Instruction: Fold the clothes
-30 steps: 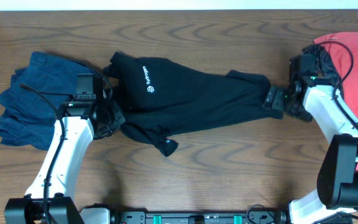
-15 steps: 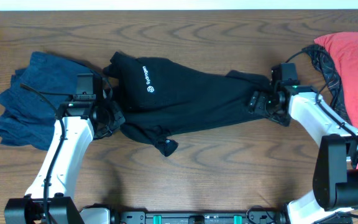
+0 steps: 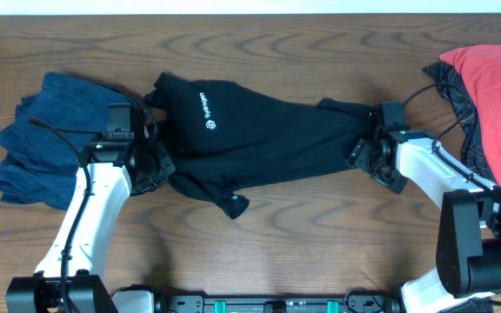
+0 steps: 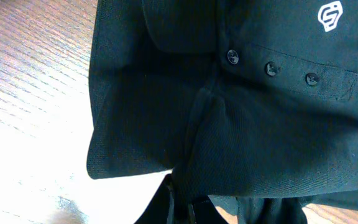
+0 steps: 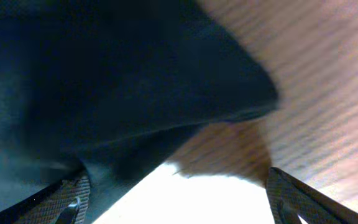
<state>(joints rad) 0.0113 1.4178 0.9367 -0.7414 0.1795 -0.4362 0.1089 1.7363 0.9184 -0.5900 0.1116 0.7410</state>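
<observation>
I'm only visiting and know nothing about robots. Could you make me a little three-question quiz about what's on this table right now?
1. True or false: the black shirt lies between a blue garment and a red garment.
2. Which one is pinching the shirt? A) the left gripper B) the right gripper C) neither
3. Fill in: the shirt's white logo sits nearer the ____ garment.
Key: 1 true; 2 A; 3 blue.
</observation>
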